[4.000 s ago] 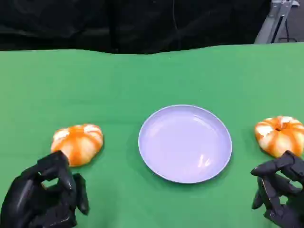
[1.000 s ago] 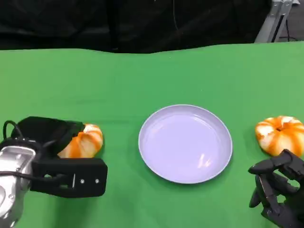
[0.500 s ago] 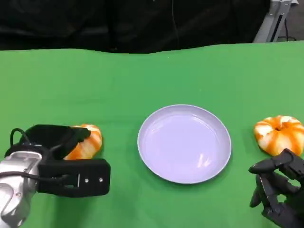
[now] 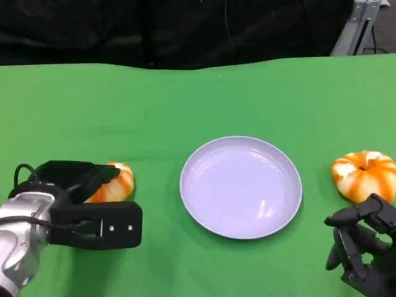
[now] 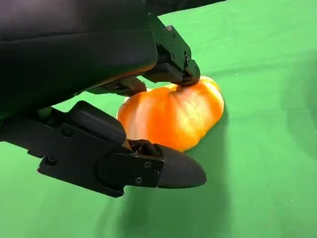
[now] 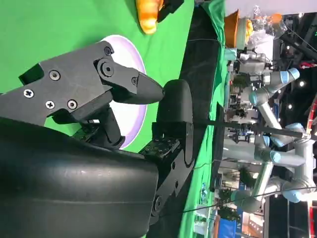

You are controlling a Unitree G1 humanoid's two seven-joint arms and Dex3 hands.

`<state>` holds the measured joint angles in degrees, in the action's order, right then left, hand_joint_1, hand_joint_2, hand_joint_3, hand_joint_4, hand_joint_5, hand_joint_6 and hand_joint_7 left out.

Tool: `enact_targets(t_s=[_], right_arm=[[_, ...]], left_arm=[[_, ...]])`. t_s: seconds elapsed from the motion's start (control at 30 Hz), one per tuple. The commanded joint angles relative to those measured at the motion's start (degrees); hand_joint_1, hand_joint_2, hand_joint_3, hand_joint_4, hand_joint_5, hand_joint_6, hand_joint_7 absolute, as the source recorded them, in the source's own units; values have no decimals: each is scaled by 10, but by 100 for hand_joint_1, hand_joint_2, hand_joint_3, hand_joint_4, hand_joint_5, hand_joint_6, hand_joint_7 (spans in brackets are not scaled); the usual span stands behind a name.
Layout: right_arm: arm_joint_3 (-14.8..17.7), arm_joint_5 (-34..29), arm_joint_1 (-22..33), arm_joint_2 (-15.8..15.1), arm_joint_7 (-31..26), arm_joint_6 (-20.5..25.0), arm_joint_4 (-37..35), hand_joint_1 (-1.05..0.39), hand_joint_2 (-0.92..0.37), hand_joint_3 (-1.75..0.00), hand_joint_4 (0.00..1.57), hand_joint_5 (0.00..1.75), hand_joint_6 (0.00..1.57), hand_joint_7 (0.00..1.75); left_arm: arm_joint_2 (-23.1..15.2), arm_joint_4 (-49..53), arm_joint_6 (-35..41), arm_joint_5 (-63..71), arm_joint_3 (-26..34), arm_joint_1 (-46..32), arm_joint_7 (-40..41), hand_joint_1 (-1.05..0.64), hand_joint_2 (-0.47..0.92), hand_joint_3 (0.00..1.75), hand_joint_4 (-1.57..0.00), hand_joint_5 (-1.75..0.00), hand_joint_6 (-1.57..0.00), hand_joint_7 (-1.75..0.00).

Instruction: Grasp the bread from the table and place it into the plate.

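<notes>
An orange-and-white bread [image 4: 116, 183] lies on the green table, left of the lavender plate [image 4: 240, 185]. My left hand [image 4: 74, 199] reaches over it from the near left and hides most of it. In the left wrist view the bread [image 5: 173, 115] sits between the fingers [image 5: 171, 62] above, whose tip touches its top, and the thumb [image 5: 163, 169] at its near side; it still rests on the cloth. A second bread [image 4: 365, 176] lies right of the plate. My right hand [image 4: 365, 250] hovers just in front of it, fingers nearly closed and holding nothing.
The green table [image 4: 185, 99] ends at a black backdrop behind. A metal stand [image 4: 362, 21] rises at the far right corner. In the right wrist view the plate [image 6: 134, 116] shows beyond my right hand [image 6: 99, 99], with other robot arms past the table edge.
Since four seconds ago my left hand has turned and reached over the left bread; in the last second it settled slightly lower around it. The bread, the plate and my right hand stayed put.
</notes>
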<state>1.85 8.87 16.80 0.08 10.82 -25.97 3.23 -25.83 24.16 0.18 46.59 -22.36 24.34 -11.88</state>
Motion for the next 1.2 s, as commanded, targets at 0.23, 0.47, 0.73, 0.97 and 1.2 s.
enact_targets(t_s=[0.23, 0.47, 0.73, 0.97, 1.2], right_arm=[[5, -1, 5, -4, -3, -4, 5, -15, -73, -83, 88, 166, 79, 144], [3, -5, 6, -3, -7, 0, 9, -16, -74, -82, 89, 166, 79, 144], [3, -8, 5, -3, -11, 0, 8, -17, -73, -82, 89, 165, 79, 144], [3, -6, 4, -2, -9, -5, 4, -16, -74, -82, 89, 166, 79, 144], [3, -8, 4, -2, -10, -3, 3, -17, -74, -81, 89, 165, 80, 144]], left_arm=[[22, 51, 16, 7, -9, 11, 80, -60, 92, 18, -47, -3, -47, -2], [62, 85, 23, -17, 4, 1, 180, -23, 92, 7, -77, -32, -67, -4], [73, 122, -49, -71, 25, -5, 260, 2, 92, 17, -108, -32, -112, -5], [56, 76, -82, -74, 33, -19, 285, -1, 71, 56, -82, -164, -132, -14], [39, -93, -76, -103, 68, -22, 208, -3, 66, 84, -79, -174, -72, -152]])
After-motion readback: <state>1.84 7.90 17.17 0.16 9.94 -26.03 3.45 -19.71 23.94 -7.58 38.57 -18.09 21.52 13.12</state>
